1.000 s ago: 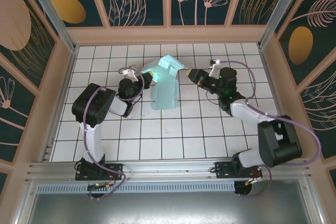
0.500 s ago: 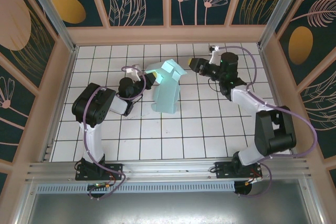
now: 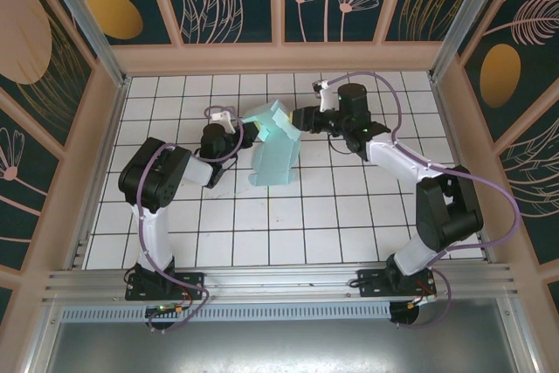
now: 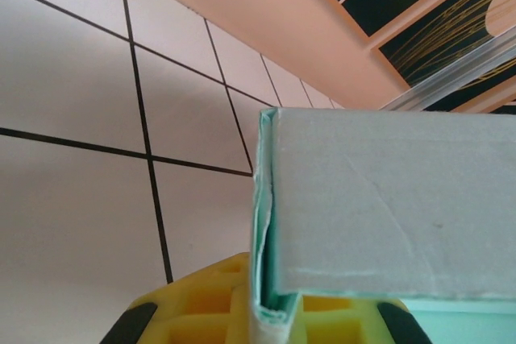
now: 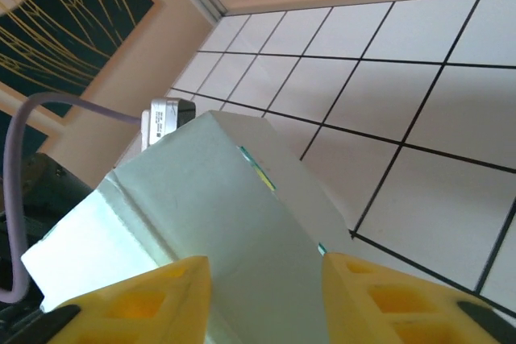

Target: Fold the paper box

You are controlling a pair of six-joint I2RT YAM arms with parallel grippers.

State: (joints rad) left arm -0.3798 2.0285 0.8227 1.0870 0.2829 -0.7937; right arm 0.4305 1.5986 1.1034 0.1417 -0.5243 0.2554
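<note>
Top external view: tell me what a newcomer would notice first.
The pale mint paper box stands half-raised in the middle of the white tiled table. The left gripper pinches its left edge with jaws shut. The right gripper reaches in from the right, its yellow jaws part open in front of a raised flap.

Both arms look alike to me. The left arm (image 3: pixel 153 235) and right arm (image 3: pixel 397 160) have white link tubes between bulky, rounded black joint housings. A lilac cable (image 5: pixel 72 102) loops loosely along each. The bases (image 3: pixel 162 284) are black blocks. On my wrist feeds, the fingers (image 5: pixel 161 296) are yellow moulded plastic with square pockets and black backing.
</note>
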